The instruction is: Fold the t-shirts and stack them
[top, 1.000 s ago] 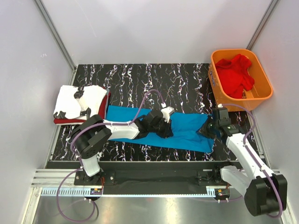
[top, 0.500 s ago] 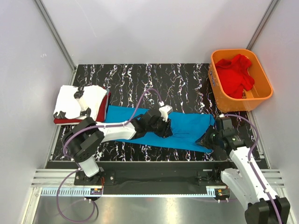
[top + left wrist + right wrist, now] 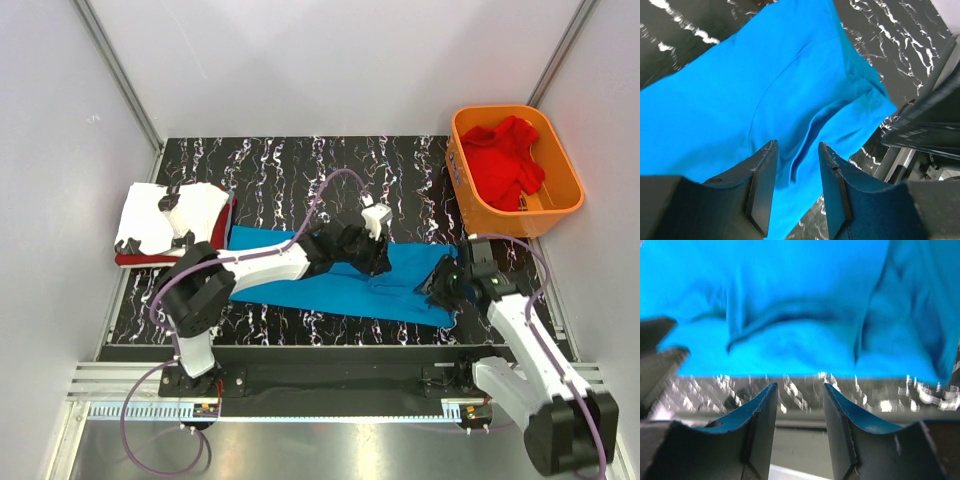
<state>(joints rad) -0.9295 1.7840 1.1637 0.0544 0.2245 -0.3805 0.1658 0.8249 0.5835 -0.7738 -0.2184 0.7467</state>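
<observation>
The blue t-shirt lies as a long folded band across the near middle of the black marbled table. Its left end is near the stack of the white t-shirt on the dark red t-shirt. The left gripper hovers over its middle and the right gripper is at its right end, both with fingers spread and pinching nothing (bare cloth shows through the left gap). It looks light and limp and would likely sag or unfold if lifted by one layer, so pinch through all layers at the end corners. A brighter red t-shirt sits in the orange basket, far right.
</observation>
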